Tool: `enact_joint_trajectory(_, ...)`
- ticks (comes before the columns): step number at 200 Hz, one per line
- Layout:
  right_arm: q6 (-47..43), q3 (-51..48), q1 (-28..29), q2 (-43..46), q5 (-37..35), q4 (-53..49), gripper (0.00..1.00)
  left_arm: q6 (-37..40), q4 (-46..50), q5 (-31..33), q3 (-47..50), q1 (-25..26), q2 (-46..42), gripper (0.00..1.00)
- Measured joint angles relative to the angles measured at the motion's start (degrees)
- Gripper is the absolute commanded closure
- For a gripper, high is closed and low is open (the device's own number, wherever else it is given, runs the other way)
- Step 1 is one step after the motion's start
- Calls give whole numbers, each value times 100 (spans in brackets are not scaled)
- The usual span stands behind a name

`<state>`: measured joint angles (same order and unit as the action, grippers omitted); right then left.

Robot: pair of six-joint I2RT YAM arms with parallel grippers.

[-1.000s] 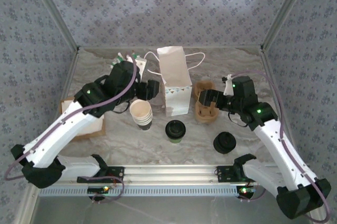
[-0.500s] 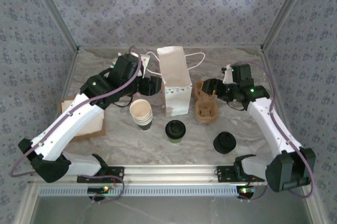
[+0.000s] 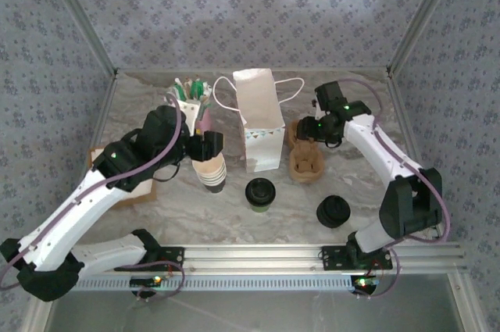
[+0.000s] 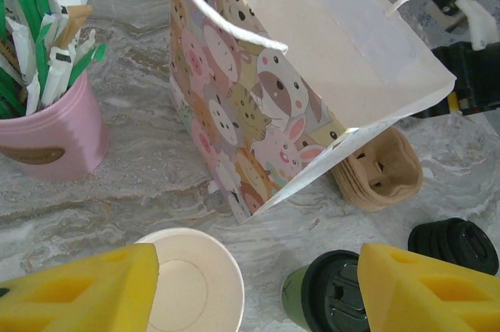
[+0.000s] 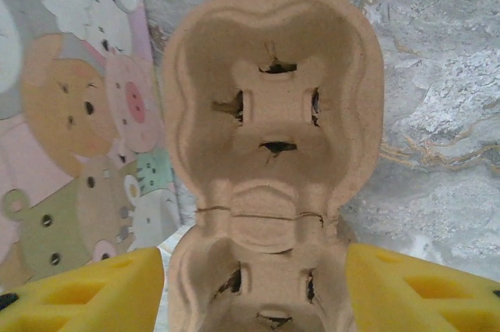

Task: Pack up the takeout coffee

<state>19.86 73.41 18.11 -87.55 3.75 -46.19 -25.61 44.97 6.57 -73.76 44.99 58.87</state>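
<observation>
At centre front of the table (image 3: 293, 219), the takeout coffee (image 3: 259, 193) stands upright with its lid on. It is just in front of the paper bag (image 3: 259, 117), between the stack of lidless cups (image 3: 209, 168) and the stack of black lids (image 3: 333, 211), and nothing holds it. Left gripper (image 4: 258, 279) is spread wide and empty above the lidless stack, and both that stack and the coffee sit inside its span in the wrist view. Main risk: a straight drop from here lands on the wrong cup or knocks the stack over, because the stack is under the left finger and the coffee is off toward the right one. Right gripper (image 5: 254, 277) is also wide and empty, straddling the pulp cup carrier (image 5: 273, 113), with no contact that I can tell. The carrier looks like several nested together, so a pinch may lift more than one or split them. It sits just beside the bag, so a sideways nudge could shove or tip the bag, which is light and free-standing. The bag's handles loop out to either side of its mouth and could snag a cup on the way in. Squeezing the coffee's paper wall hard could pop the lid, and gripping by the lid could pull it off. Both arms are working near the bag, so a collision is possible.
</observation>
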Motion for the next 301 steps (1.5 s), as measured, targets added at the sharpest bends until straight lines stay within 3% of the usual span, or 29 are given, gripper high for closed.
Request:
enact_joint_trajectory(85, -151, 479, 479, -942, -804, -518, 45, -61, -221, -83, 459, 0, -129, 32)
enact_joint_trajectory(225, -151, 603, 584, -1392, -892, -597, 45, -57, -321, -83, 494, 0, -146, 32)
enact_joint_trajectory(301, -151, 632, 581, -1403, -868, -669, 55, -57, -321, -83, 494, 0, -144, 32)
